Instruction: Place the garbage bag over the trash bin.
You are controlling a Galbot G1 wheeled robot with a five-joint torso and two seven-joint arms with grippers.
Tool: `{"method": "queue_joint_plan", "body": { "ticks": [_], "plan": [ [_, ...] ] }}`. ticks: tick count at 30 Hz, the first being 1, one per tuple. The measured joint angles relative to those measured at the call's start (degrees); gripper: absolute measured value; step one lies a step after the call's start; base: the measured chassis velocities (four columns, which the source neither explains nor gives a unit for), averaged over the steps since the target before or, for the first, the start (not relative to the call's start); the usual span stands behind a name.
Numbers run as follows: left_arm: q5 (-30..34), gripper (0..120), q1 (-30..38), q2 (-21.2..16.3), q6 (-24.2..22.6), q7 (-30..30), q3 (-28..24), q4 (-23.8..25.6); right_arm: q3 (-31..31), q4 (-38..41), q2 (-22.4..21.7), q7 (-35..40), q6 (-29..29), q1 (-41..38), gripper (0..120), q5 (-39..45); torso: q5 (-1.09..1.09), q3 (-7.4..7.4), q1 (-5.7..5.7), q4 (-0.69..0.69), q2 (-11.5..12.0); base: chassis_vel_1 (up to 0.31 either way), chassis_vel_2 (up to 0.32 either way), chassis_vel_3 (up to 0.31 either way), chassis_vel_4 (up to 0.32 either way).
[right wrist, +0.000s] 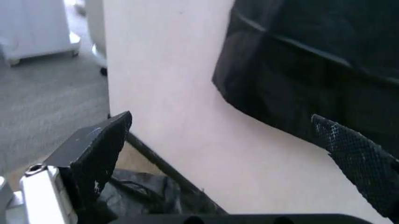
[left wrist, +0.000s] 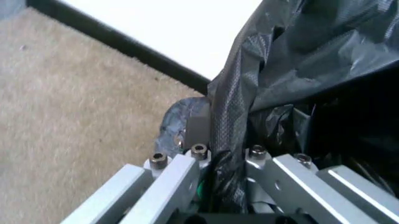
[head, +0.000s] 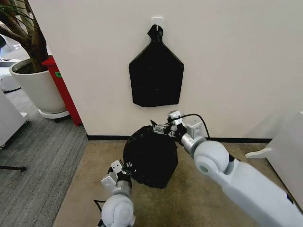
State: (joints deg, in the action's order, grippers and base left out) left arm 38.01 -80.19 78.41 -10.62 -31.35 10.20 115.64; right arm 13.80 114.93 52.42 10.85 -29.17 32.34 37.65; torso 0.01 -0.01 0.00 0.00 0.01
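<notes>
Glossy crinkled garbage bag (head: 150, 156), bulbous.

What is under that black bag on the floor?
The garbage bag drapes over something rounded, hiding it completely. The left hand pinches its film; the right hand is open at its top.

Both arms are glossy white with rounded ball joints and grey collars, the right gripper (head: 161, 127) fed by a looping black cable and tipped with black textured pads (right wrist: 358, 161), the left gripper (left wrist: 221, 156) showing silver metal bars with 4 hex screws.
</notes>
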Motion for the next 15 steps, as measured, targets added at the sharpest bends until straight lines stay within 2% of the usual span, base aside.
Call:
{"method": "queue_joint_plan", "body": {
  "ticks": [4,6,8,10,12,14,15],
  "plan": [
    [-1.0,1,0.3,-1.0,-0.5,1.1,-0.1,0.0,3.7,-4.3,-0.2,-5.1,-0.3,-7.6,100,-1.4,-0.02,0.00,0.00,0.01,0.0,0.000,0.000,0.000,0.000],
    [-1.2,1,0.3,-1.1,-0.5,1.2,-0.1,-0.1,4.1,-4.9,-0.2,-5.7,-0.1,-8.5,100,-1.8,-0.02,0.00,0.00,0.00,0.0,0.000,0.000,0.000,0.000],
    [-3.1,1,0.4,-1.6,-0.4,2.4,-0.8,-1.0,10.3,-12.7,0.0,-13.7,0.5,-19.8,100,-4.2,-0.01,0.00,0.00,0.00,0.0,0.000,0.000,0.000,0.000],
    [-4.4,1,0.4,-1.7,0.0,3.1,-1.2,-1.6,15.6,-17.4,0.6,-19.2,0.5,-26.5,100,-4.3,0.03,0.01,0.00,-0.01,0.0,0.000,0.000,0.000,0.000],
    [-4.9,1,0.4,-1.7,0.1,3.3,-1.2,-1.8,17.3,-18.5,0.8,-20.6,0.6,-28.2,100,-4.3,0.01,0.00,0.00,-0.01,0.0,0.000,0.000,0.000,0.000],
    [-7.5,1,0.8,-1.7,1.9,4.5,-1.3,-3.3,25.2,-22.9,1.4,-26.6,2.1,-36.4,100,-3.9,0.01,-0.01,0.00,-0.01,0.0,0.000,0.000,0.000,0.000],
    [-7.9,1,0.9,-1.8,2.2,4.6,-1.3,-3.7,26.9,-23.7,1.6,-27.8,2.2,-38.2,100,-3.7,0.03,0.00,0.00,-0.01,0.0,0.000,0.000,0.000,0.000]
  ]
}}
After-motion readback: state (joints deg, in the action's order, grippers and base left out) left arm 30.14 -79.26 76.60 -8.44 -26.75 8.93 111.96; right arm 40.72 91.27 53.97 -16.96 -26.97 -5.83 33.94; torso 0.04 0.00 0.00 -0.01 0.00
